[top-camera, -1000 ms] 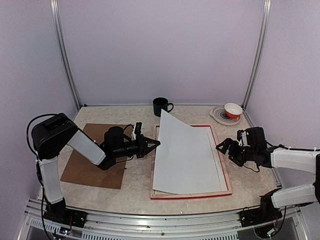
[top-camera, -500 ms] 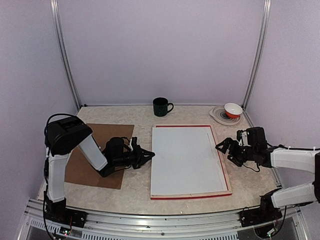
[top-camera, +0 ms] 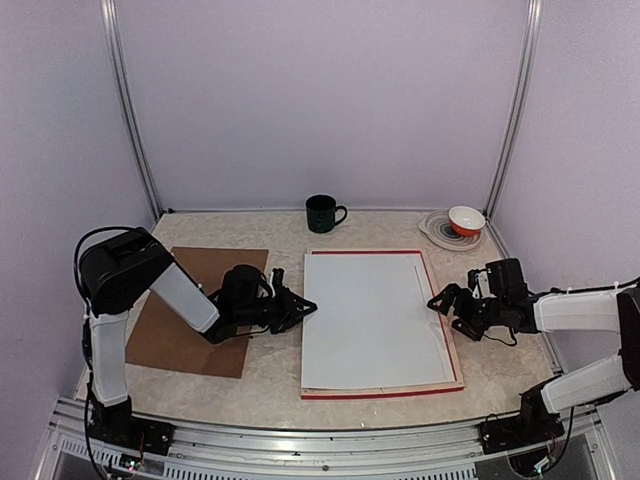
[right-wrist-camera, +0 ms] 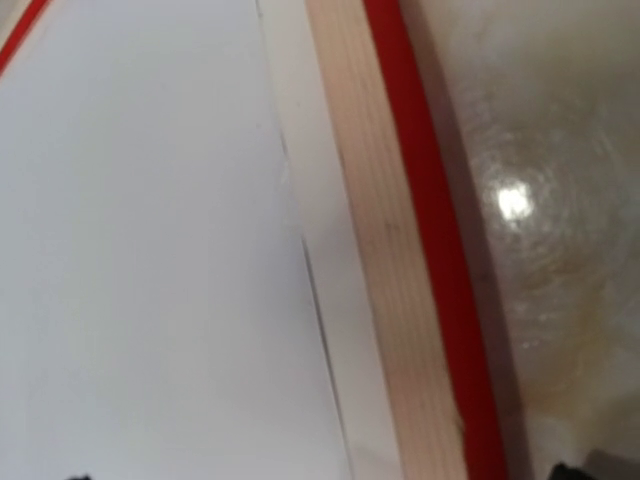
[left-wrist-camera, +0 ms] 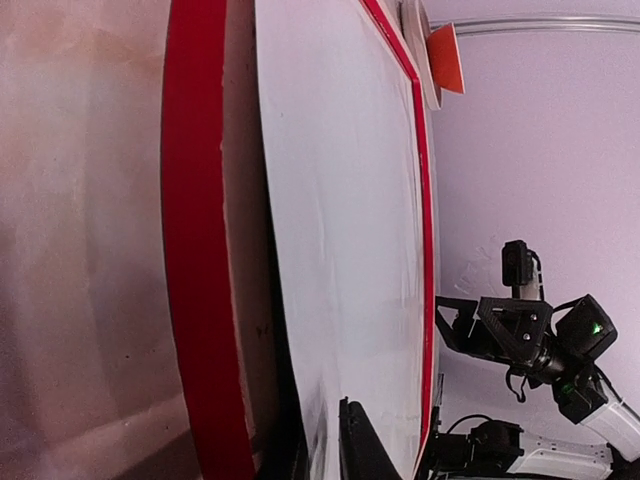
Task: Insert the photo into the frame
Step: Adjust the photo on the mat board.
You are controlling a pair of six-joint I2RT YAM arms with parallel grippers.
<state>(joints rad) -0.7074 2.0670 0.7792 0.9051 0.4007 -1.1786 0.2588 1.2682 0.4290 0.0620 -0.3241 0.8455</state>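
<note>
The frame lies face down in the middle of the table, with its red edge and pale wood back showing. The photo lies flat on it, white back up. It sits shifted left, so its left edge overhangs the frame's left rail. My left gripper is rolled on its side at that edge. In the left wrist view its jaws stand close together, one above and one below the photo, beside the red rail. My right gripper is open over the frame's right rail, beside the photo.
A brown backing board lies left of the frame, under my left arm. A dark mug stands behind the frame. Stacked plates with an orange-and-white bowl sit at the back right. A white strip shows inside the frame, right of the photo.
The photo's raised far-left corner dropped flat onto the frame. My left gripper drew back left, then moved right to the photo's left edge. My right gripper edged left toward the frame's rail.
</note>
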